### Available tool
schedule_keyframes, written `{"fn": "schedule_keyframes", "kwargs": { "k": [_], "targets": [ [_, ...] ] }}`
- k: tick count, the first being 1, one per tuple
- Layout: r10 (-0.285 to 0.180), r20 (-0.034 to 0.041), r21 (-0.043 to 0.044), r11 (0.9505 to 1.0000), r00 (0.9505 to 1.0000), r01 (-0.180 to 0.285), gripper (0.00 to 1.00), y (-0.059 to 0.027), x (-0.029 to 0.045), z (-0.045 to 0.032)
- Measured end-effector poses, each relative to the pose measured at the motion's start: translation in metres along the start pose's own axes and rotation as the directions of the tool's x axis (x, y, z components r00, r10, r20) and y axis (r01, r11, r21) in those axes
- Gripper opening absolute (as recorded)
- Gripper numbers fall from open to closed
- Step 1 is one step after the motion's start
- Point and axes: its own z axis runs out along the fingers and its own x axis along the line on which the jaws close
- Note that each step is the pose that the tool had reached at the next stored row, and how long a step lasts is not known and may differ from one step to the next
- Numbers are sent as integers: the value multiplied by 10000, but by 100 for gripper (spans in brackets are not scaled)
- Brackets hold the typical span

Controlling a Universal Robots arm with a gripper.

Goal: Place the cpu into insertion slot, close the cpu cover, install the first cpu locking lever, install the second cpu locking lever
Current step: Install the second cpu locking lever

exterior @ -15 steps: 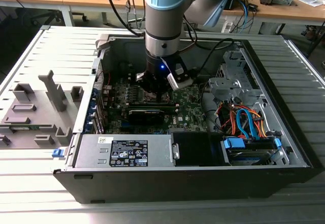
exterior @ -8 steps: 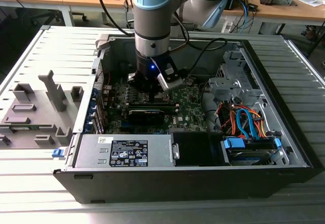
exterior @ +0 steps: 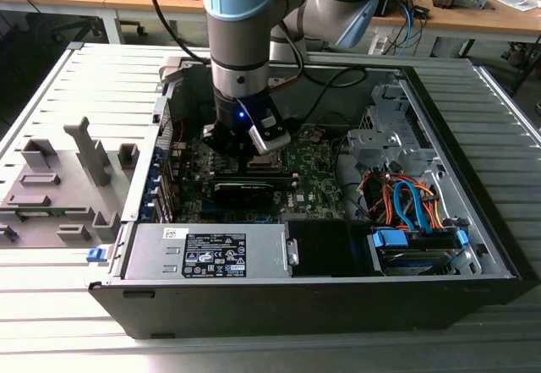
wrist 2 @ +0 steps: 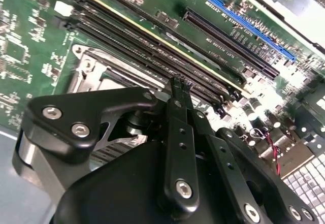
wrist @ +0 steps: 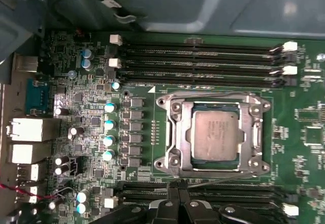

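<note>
The cpu (wrist: 215, 132) lies flat in the insertion slot (wrist: 177, 148), its grey face showing through the window of the cpu cover (wrist: 250, 132), which is folded down over it. The landmark here is that socket on the green motherboard (wrist: 91, 107). Rows of long black memory slots (wrist: 203, 61) run along one side of the socket, and more run along the opposite side. The hand (wrist: 177, 191) hangs just over the socket's edge beside that second bank, its black fingers (wrist 2: 175, 89) pressed together and holding nothing. In the exterior view the hand (exterior: 247, 155) reaches down inside the open computer case (exterior: 473, 246).
</note>
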Motion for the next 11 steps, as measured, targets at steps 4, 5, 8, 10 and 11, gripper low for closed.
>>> {"fn": "schedule_keyframes", "kwargs": {
  "k": [4, 5, 8, 10, 11],
  "targets": [
    [-6, -1, 1, 10000, 10000, 6, 11, 0, 51, 65],
    [-15, 3, -1, 10000, 10000, 15, 11, 2, 68, 70],
    [-50, 8, -5, 10000, 10000, 50, 11, 4, 110, 79],
    [-100, 6, -15, 9999, 9999, 100, 11, 4, 117, 87],
    [-133, 5, -27, 9999, 9999, 133, 11, 4, 119, 93]
  ]
}}
